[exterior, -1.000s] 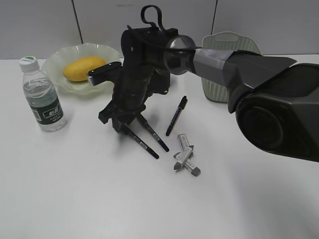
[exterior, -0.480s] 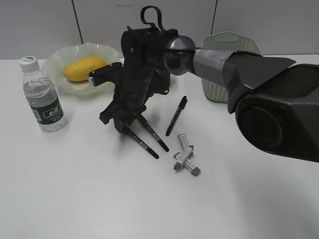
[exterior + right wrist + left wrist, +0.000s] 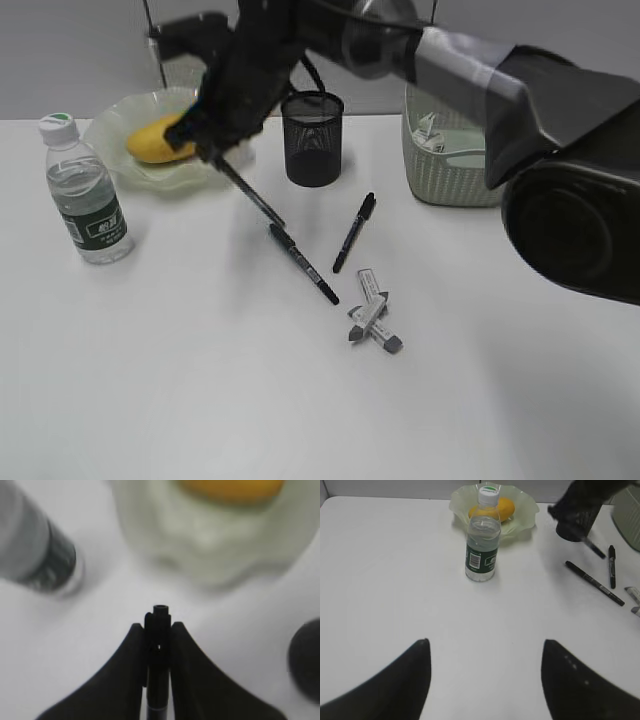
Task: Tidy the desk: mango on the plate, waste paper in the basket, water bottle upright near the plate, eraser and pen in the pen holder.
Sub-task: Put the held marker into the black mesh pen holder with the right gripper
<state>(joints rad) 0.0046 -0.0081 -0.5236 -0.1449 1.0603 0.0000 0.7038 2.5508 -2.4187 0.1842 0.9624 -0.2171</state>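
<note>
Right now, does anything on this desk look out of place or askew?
Yes. Two pens and three erasers lie loose on the desk, outside the pen holder. The right end effector holds a third pen aloft at a slant. The water bottle stands upright; nothing spilled.

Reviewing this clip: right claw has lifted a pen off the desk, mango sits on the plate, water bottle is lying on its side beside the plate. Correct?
One thing is wrong: the water bottle stands upright, cap up, beside the plate, as the exterior and left wrist views show. The rest holds: the right claw grips a pen clear of the desk, and the mango sits on the plate.
</note>
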